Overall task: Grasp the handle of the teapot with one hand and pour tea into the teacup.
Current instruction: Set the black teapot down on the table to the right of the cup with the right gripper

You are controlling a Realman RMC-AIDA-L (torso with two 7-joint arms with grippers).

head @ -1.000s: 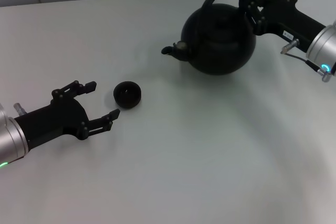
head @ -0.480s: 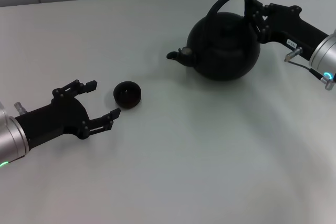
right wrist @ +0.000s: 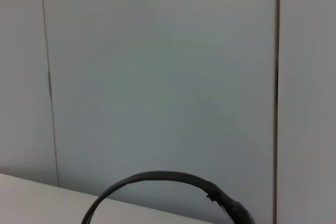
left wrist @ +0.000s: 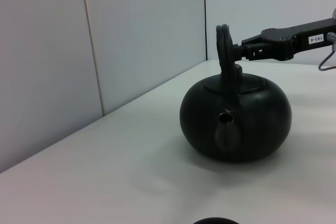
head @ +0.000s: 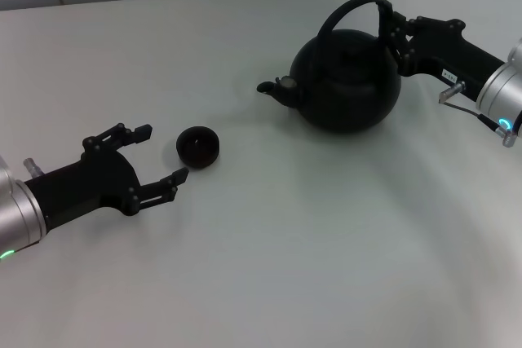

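toward the far right corner of the worktop (head: 269,283), the right gripper (head: 393,32) is clenching the handle (head: 351,7), having lowered the teapot (head: 347,79) slightly; the teacup (head: 197,146) is waiting beside the left gripper (head: 160,155), which is gaping open.

A plain white matte table surface (head: 310,242) fills almost the whole head view. Behind its far edge stands a pale grey panelled wall (left wrist: 142,30), divided by thin dark vertical seams (right wrist: 276,98) that run from top to bottom.
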